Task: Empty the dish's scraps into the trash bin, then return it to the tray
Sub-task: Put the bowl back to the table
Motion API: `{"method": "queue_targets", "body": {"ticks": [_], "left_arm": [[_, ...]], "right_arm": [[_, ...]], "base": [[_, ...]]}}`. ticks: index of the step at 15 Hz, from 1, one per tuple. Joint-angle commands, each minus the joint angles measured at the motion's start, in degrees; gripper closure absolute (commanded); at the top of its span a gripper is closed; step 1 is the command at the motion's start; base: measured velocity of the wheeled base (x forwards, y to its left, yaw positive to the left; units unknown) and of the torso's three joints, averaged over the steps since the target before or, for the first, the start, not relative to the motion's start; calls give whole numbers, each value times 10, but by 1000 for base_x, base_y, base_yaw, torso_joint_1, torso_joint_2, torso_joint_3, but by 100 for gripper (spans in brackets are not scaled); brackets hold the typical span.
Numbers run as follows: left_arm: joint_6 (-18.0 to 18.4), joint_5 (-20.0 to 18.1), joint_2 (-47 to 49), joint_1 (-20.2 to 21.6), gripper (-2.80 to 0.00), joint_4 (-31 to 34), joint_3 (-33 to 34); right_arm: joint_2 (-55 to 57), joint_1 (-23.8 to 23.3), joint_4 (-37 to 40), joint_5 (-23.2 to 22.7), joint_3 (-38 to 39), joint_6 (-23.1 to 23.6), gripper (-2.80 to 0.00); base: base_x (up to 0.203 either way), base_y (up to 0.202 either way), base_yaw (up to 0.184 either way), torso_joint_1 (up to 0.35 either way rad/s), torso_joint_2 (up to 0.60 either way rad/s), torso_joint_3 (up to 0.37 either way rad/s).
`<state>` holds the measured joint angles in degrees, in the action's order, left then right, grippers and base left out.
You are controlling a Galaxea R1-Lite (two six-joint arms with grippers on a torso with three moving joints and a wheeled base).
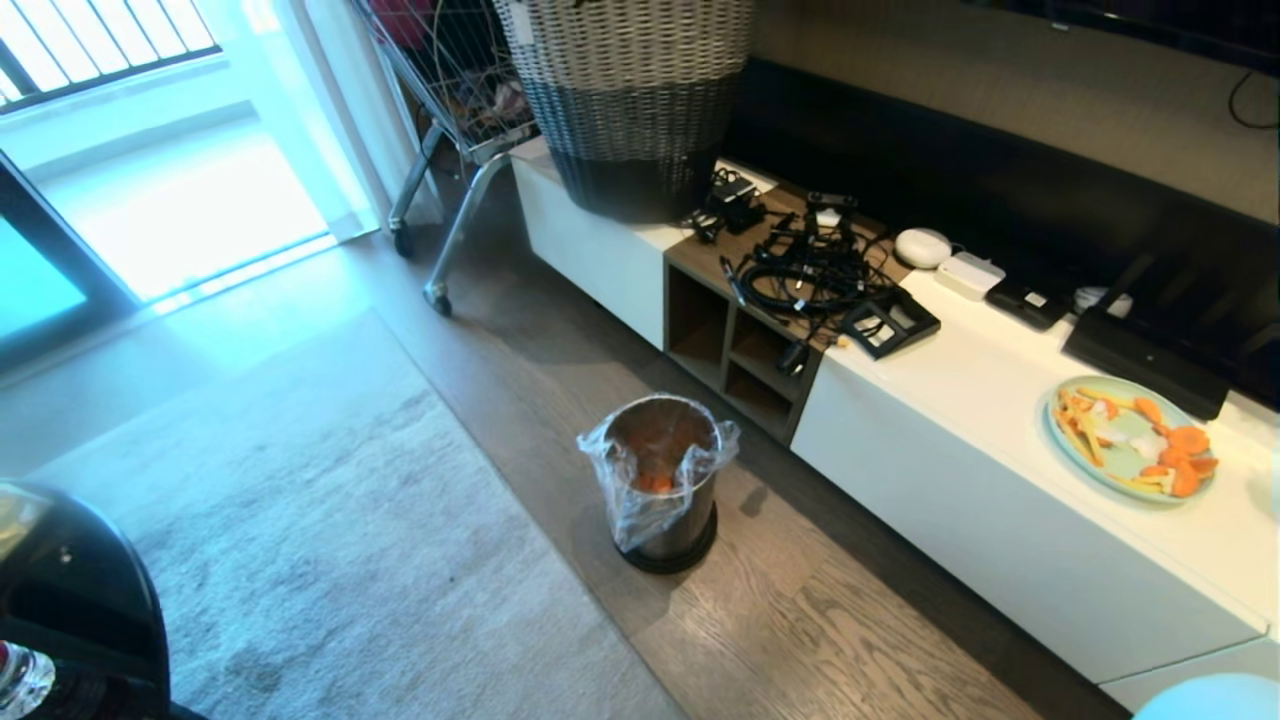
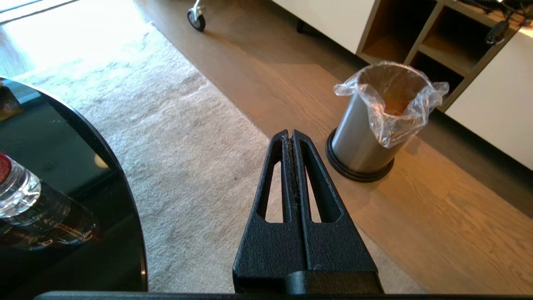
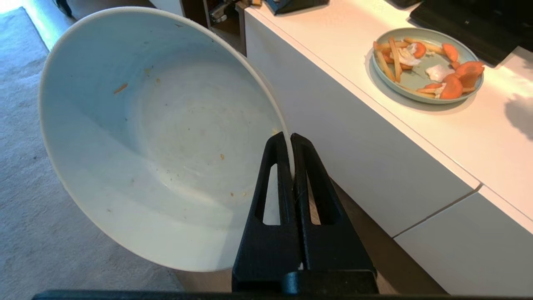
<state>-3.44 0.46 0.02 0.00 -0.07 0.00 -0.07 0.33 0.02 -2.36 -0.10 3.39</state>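
My right gripper (image 3: 290, 135) is shut on the rim of the dish (image 3: 158, 137), a deep white bowl held tilted, with only small crumbs inside. Its pale edge shows at the bottom right corner of the head view (image 1: 1210, 700). The trash bin (image 1: 665, 480), brushed metal with a clear bag liner, stands on the wood floor in front of the low cabinet, and orange scraps (image 1: 655, 482) lie inside it. The left wrist view shows the trash bin (image 2: 374, 129) too. The flat black router (image 1: 1145, 355) lies on the cabinet top. My left gripper (image 2: 290, 132) is shut and empty over the rug.
A pale green plate (image 1: 1130, 440) with carrot pieces sits on the white cabinet (image 1: 980, 520) in front of the router. A cable tangle (image 1: 810, 270) and a woven basket (image 1: 630, 90) are further along. A black glass table (image 2: 62, 187) with a bottle (image 2: 16, 191) is at the left.
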Motion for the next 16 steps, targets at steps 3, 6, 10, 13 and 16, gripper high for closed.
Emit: {"method": "queue_targets", "body": {"ticks": [3,6,10,13,16], "left_arm": [[-1,0,0,0,0,0,0],[-1,0,0,0,0,0,0],[-1,0,0,0,0,0,0],[-1,0,0,0,0,0,0],[-1,0,0,0,0,0,0]], "right_arm": [[1,0,0,0,0,0,0],[1,0,0,0,0,0,0],[1,0,0,0,0,0,0],[1,0,0,0,0,0,0],[1,0,0,0,0,0,0]], "base": [[0,0,0,2,2,205],[0,0,0,5,2,206],[0,0,0,1,1,199],[0,0,0,5,2,180],[0,0,0,0,0,0]]}}
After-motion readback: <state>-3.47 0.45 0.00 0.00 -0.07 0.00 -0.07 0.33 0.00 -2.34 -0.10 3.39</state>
